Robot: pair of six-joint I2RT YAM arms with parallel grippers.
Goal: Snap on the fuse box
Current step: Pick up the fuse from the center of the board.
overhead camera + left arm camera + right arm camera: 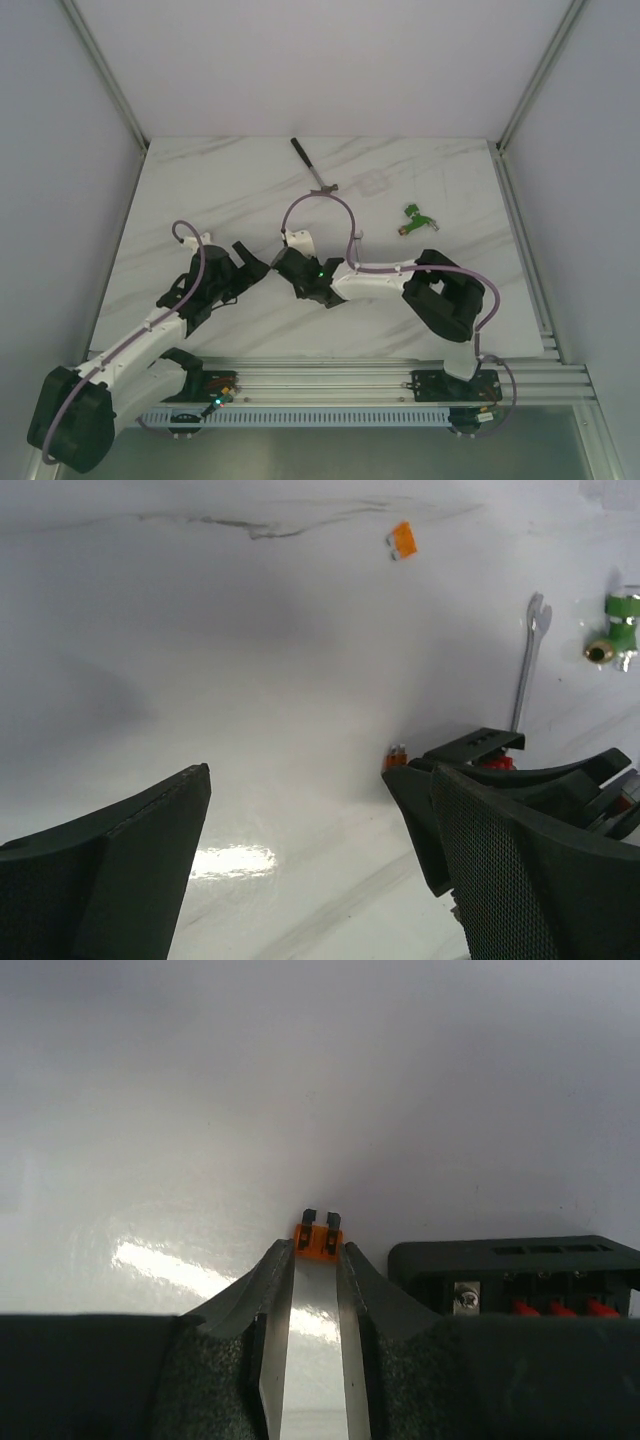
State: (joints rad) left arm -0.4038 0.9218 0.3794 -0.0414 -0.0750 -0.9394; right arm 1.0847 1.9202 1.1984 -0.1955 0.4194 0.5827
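The fuse box (515, 1272) is a small black box with red fuses in a row, standing on the table just right of my right gripper's fingertips. My right gripper (320, 1260) is shut on a tiny orange fuse (320, 1237), prongs pointing away, low over the table. In the left wrist view the box (478, 745) and the held fuse (397, 753) show behind my right finger. My left gripper (320, 850) is open and empty, close to the left of the right gripper (290, 270). In the top view the left gripper (250, 268) nearly meets it, and the box is hidden there.
A metal wrench (312, 168) lies at the back centre, also in the left wrist view (528, 660). A green connector piece (415, 220) lies to the right (618, 630). Another loose orange fuse (402, 540) lies farther back on the marble table (200, 190).
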